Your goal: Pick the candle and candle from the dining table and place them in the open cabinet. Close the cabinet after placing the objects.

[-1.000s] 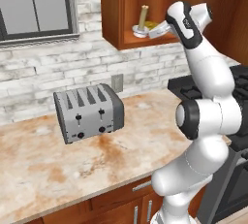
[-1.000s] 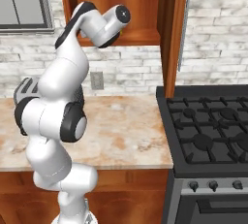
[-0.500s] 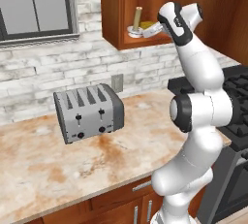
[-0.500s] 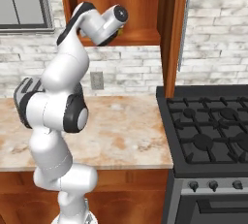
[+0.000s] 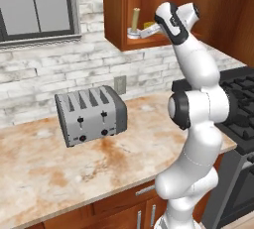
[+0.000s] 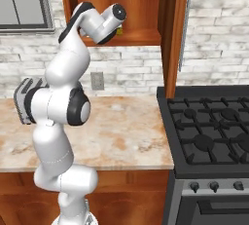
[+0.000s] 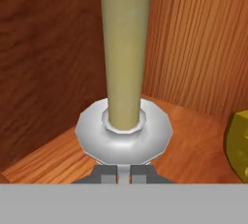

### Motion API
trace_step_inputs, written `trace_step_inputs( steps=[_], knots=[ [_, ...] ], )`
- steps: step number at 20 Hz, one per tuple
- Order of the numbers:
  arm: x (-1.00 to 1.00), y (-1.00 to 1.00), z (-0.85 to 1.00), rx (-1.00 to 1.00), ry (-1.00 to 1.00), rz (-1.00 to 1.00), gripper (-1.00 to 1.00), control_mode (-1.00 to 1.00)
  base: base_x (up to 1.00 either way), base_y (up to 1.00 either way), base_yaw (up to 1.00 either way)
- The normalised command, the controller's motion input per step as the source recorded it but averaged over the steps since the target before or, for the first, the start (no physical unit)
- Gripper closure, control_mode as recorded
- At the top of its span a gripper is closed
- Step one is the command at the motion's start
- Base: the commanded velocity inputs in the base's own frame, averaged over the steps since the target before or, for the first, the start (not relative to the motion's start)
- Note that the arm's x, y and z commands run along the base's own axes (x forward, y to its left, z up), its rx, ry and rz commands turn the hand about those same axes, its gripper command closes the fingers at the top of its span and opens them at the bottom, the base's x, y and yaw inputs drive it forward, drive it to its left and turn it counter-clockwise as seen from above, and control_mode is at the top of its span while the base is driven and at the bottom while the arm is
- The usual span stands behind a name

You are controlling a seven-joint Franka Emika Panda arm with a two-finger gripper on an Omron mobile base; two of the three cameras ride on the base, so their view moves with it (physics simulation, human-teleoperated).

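- The cabinet (image 5: pixel 124 42) shelf, at upper centre of the left base view, carries the taper candle (image 7: pixel 125 58) in its silver dish holder (image 7: pixel 124 138), with a yellow wedge (image 7: pixel 238 145) just beside it.
- The stone counter (image 5: pixel 44 173) below carries a toaster (image 5: pixel 91 115).

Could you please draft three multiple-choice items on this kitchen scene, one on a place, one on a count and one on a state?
1. Where is the taper candle?
A. on the stove
B. inside the open cabinet
C. on the toaster

2. How many slots does the toaster have on top?
A. two
B. four
C. six

3. How is the gripper set?
A. wide open over the counter
B. shut on the candle's silver holder
C. clamped on the cabinet handle

Answers:
1 B, wooden walls and shelf surround the candle.
2 B, four slots show in the left base view.
3 B, the fingertips pinch a narrow part of the holder in the hand view.
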Motion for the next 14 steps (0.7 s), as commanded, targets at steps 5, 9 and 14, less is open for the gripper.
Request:
trace_step_inputs(
  steps=[5, 9, 14],
  knots=[
    [0.19, 0.08, -0.10, 0.00, 0.00, 0.00, 1.00, -1.00, 0.00, 0.00, 0.00],
    [0.17, 0.10, -0.07, 0.00, 0.00, 0.00, 1.00, -1.00, 0.00, 0.00, 0.00],
    [0.19, 0.10, -0.07, 0.00, 0.00, 0.00, 1.00, -1.00, 0.00, 0.00, 0.00]
  ],
)
